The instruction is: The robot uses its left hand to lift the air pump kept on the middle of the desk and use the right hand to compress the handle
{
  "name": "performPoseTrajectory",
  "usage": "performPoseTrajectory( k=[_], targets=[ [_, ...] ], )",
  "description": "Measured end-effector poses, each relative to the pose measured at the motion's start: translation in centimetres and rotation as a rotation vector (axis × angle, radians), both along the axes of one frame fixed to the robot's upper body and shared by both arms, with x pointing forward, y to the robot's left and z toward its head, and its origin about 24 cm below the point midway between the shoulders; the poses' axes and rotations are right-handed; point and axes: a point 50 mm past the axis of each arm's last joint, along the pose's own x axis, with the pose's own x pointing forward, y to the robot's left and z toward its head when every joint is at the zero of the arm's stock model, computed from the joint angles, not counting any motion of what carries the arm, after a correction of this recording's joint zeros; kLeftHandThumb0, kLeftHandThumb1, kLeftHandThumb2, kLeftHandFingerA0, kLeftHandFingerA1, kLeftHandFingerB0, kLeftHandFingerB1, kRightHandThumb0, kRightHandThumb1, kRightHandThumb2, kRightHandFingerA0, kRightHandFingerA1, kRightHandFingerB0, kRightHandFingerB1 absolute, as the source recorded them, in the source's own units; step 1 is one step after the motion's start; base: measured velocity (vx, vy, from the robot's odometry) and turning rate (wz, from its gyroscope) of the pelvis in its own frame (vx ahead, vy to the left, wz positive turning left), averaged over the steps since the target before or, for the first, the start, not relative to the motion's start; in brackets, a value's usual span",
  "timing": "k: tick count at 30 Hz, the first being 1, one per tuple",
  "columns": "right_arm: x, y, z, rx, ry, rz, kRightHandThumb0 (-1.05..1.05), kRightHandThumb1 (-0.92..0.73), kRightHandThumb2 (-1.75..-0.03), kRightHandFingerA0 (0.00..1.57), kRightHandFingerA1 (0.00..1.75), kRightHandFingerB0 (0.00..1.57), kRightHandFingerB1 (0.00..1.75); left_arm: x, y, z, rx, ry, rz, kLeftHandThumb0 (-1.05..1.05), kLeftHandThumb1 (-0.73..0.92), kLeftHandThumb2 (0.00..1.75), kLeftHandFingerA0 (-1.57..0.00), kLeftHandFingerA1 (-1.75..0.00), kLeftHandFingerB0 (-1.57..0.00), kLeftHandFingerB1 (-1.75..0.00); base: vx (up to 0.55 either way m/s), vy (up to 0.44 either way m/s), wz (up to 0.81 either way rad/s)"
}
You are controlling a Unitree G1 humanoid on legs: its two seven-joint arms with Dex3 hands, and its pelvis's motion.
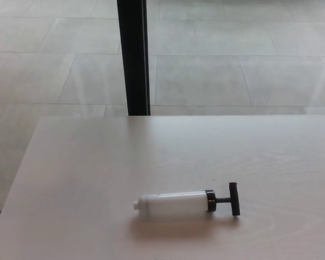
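So there's a small hand air pump with a white cylinder body lying flat on its side on a pale, light-wood-grain desk. It sits toward the near edge, roughly in the middle left to right. The little white nozzle end points left, and on the right end there's a black collar with a thin black rod leading to a black T-shaped handle. The handle sits a bit out from the body, so the rod shows between them. The pump throws a soft shadow on the desk just on its near side.

Neither robot hand shows up, so I can't tell anything about what the fingers are doing. Nothing is touching the pump.

Past the far edge of the desk there's a grey tiled floor, and a dark vertical post stands on it, left of centre.
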Motion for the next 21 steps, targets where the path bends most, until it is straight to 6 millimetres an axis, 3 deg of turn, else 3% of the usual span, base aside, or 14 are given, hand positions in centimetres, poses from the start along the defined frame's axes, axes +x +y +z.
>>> performPoseTrajectory(
  k=[1,5,6,8,9,11,12,13,14,15,16,17,21],
  targets=[
    [-0.4,0.4,-0.7,0.020,0.003,-0.010,-0.90,-0.71,-1.18,0.46,0.97,0.27,0.75,-0.3,-0.1,-0.1,0.001,0.000,0.021,-0.68,0.73,0.64,-0.39,-0.53,-0.37,-0.42,0.00,0.000,0.00],
    [-1.0,1.6,-2.7,0.072,0.020,-0.019,-0.90,-0.70,-1.19,0.48,0.96,0.24,0.73,-0.8,-0.2,-0.3,0.024,-0.024,0.081,-0.66,0.75,0.63,-0.43,-0.57,-0.44,-0.44,0.00,0.000,0.00],
    [-0.9,1.9,-3.0,0.080,0.027,-0.011,-0.91,-0.90,-0.65,0.31,1.21,0.20,0.88,-0.8,-0.1,-0.3,0.031,-0.033,0.092,-0.66,0.75,0.63,-0.44,-0.56,-0.44,-0.43,0.00,0.000,0.00],
    [-0.7,2.5,-3.6,0.089,0.040,0.013,-0.91,-0.92,-0.68,0.26,1.27,0.18,0.88,-0.6,0.1,-0.2,0.049,-0.054,0.111,-0.65,0.75,0.62,-0.41,-0.54,-0.41,-0.42,0.00,0.000,0.00],
    [-0.4,2.7,-3.9,0.090,0.052,0.036,-0.87,-0.92,-0.65,0.29,1.18,0.24,0.82,-0.5,0.2,-0.1,0.059,-0.060,0.112,-0.68,0.62,1.00,-0.36,-0.61,-0.23,-0.49,0.00,0.000,0.00],
    [0.1,3.5,-4.5,0.103,0.071,0.084,-0.87,-0.91,-0.68,0.28,1.26,0.23,0.80,-0.2,0.5,0.1,0.080,-0.058,0.086,-0.69,0.62,1.00,-0.38,-0.61,-0.23,-0.48,0.00,0.000,0.00],
    [0.3,3.8,-4.8,0.107,0.082,0.104,-0.87,-0.73,-1.18,0.51,1.01,0.29,0.73,-0.1,0.6,0.2,0.088,-0.054,0.070,-0.65,0.60,1.00,-0.39,-0.61,-0.24,-0.49,0.00,0.000,0.00],
    [0.4,3.9,-4.9,0.109,0.090,0.120,-0.87,-0.91,-0.66,0.35,1.33,0.26,0.84,0.0,0.6,0.3,0.095,-0.048,0.055,-0.65,0.76,0.62,-0.42,-0.50,-0.38,-0.40,0.00,0.000,0.00],
    [0.5,4.0,-5.0,0.109,0.096,0.133,-0.87,-0.91,-0.66,0.35,1.33,0.26,0.84,0.1,0.7,0.3,0.099,-0.044,0.043,-0.65,0.76,0.62,-0.42,-0.50,-0.38,-0.40,0.00,0.000,0.00],
    [0.7,4.1,-5.0,0.106,0.100,0.147,-0.87,-0.73,-1.19,0.57,1.04,0.31,0.73,0.2,0.7,0.3,0.105,-0.041,0.032,-0.66,0.75,0.62,-0.42,-0.50,-0.37,-0.39,0.00,0.000,0.00],
    [0.8,4.1,-5.0,0.101,0.105,0.158,-0.88,-0.91,-0.67,0.38,1.28,0.29,0.83,0.2,0.8,0.4,0.110,-0.040,0.022,-0.71,0.62,0.98,-0.35,-0.59,-0.24,-0.48,0.00,0.000,0.00],
    [0.8,4.1,-5.0,0.100,0.106,0.159,-0.86,-0.73,-1.20,0.51,0.98,0.28,0.72,0.2,0.8,0.4,0.110,-0.039,0.021,-0.72,0.62,0.98,-0.35,-0.59,-0.23,-0.48,0.00,0.000,0.00],
    [1.0,4.4,-5.2,0.090,0.120,0.187,-0.86,-0.72,-1.20,0.55,1.00,0.28,0.71,0.2,0.9,0.5,0.118,-0.029,-0.004,-0.65,0.59,0.97,-0.37,-0.60,-0.21,-0.48,0.00,0.000,0.00]
  ],
)
